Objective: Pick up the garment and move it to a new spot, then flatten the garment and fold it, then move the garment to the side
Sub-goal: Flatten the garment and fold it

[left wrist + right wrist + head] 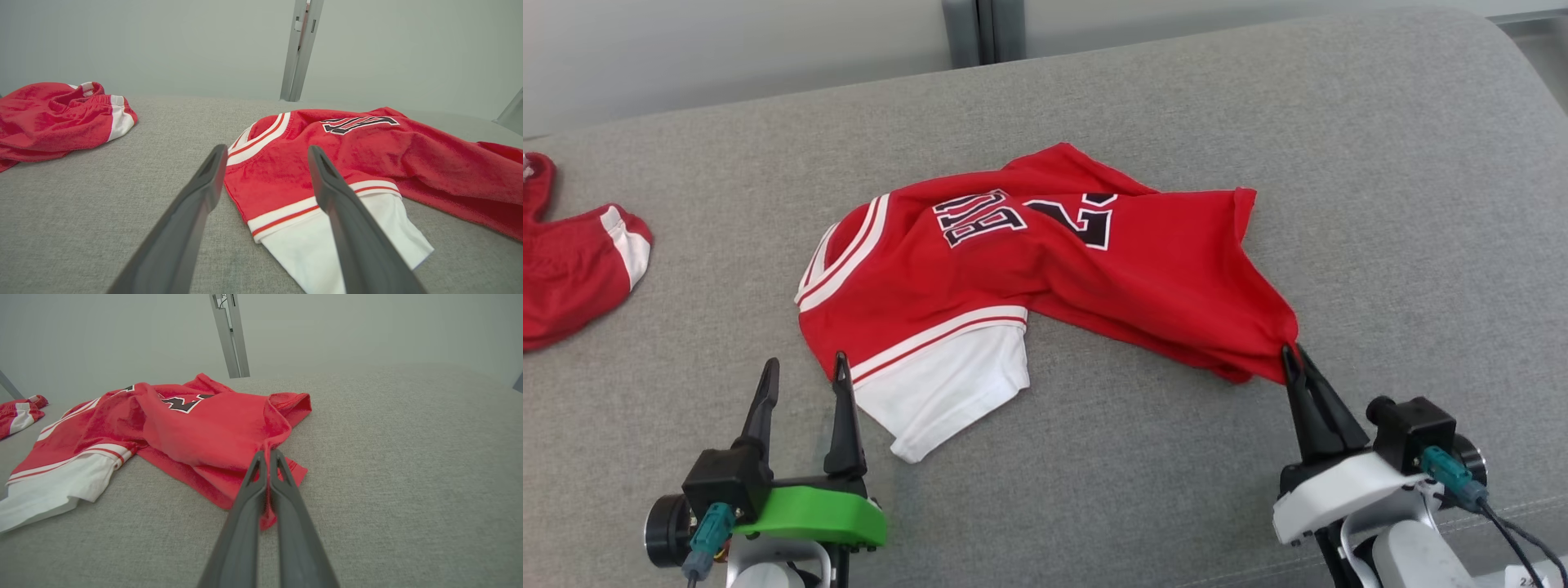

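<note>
The garment [1045, 278] is a red jersey with white trim, black lettering and a white sleeve, lying crumpled on the grey surface. My right gripper [1291, 353] is shut on the garment's lower right edge, pulling a fold of red cloth up; the right wrist view shows the garment [204, 433] pinched between the closed fingers of that gripper [267, 454]. My left gripper [805, 366] stands open just left of the white sleeve, nothing between its fingers. In the left wrist view the garment [367, 159] lies ahead and the open gripper [265, 151] straddles the sleeve's shoulder corner.
A second red garment with a white stripe [572, 269] lies at the far left edge, also seen as the red pile [57, 118] in the left wrist view. The grey cushion [1380, 204] stretches wide to the right. A metal post [976, 31] stands behind.
</note>
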